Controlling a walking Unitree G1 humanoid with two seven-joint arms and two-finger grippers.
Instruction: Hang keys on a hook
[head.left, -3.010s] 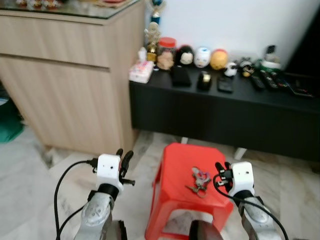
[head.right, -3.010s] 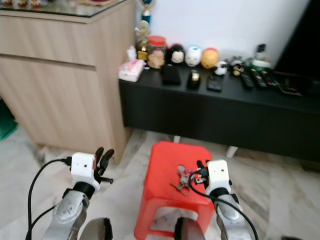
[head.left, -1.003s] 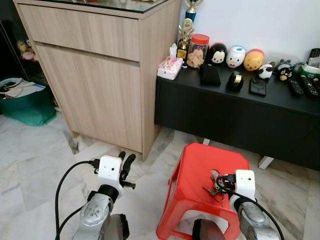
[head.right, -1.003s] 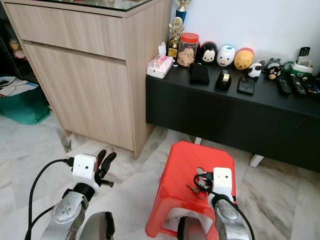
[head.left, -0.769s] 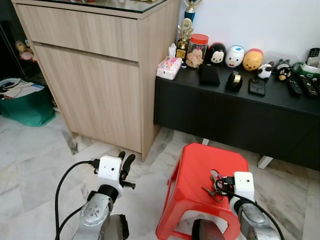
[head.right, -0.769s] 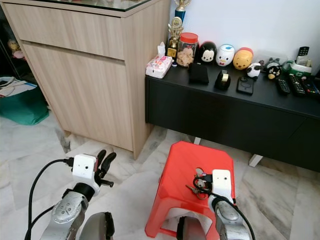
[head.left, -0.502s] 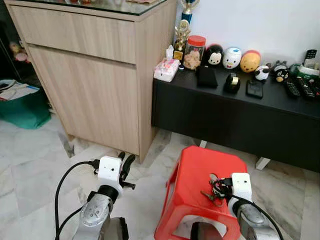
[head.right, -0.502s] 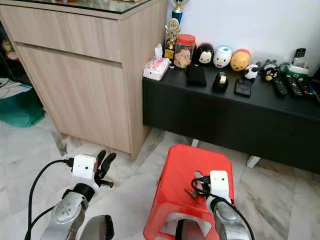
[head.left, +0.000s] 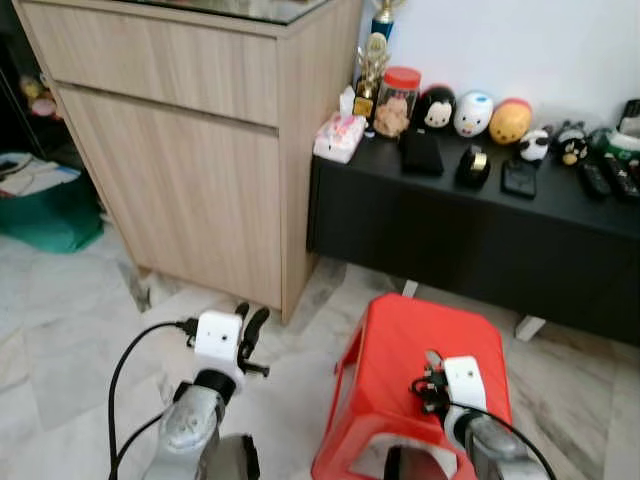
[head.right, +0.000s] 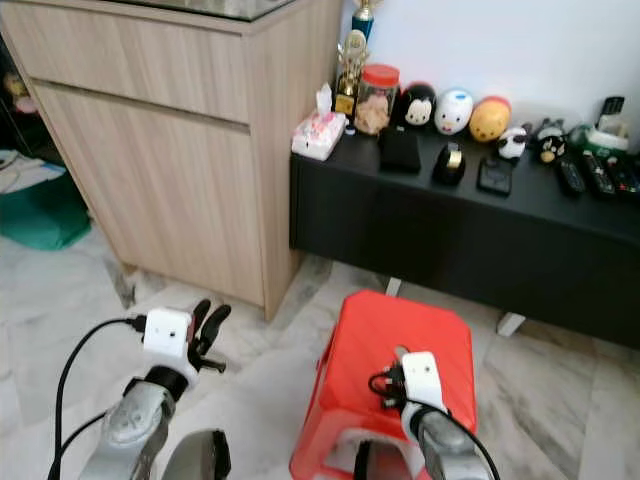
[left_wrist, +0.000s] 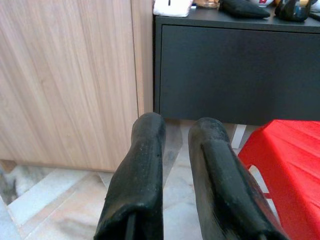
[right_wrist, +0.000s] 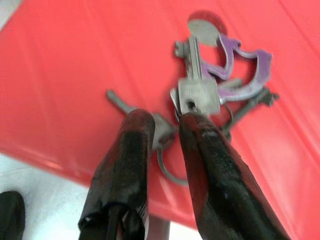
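Note:
A bunch of keys (right_wrist: 200, 95) with a purple tag lies on a red plastic stool (head.left: 395, 330) in front of me. My right gripper (right_wrist: 165, 120) is down on the stool top. Its two black fingers (right_wrist: 132, 160) stand close on either side of a silver key piece and the wire ring at the near end of the bunch. In the eye views the right gripper (head.left: 428, 385) sits over the keys and hides most of them. My left gripper (head.left: 248, 315) hangs idle over the floor left of the stool, its fingers (left_wrist: 145, 165) a little apart with nothing between them.
A tall wooden cabinet (head.left: 180, 150) stands at the left. A low black cabinet (head.left: 470, 220) runs along the back wall behind the stool, carrying figurines, a jar and remote controls. A green bag (head.left: 40, 205) lies on the marble floor at the far left.
My right gripper has moved left and down onto the keys and now covers most of them. The head camera has shifted a little. The left arm has stayed still.

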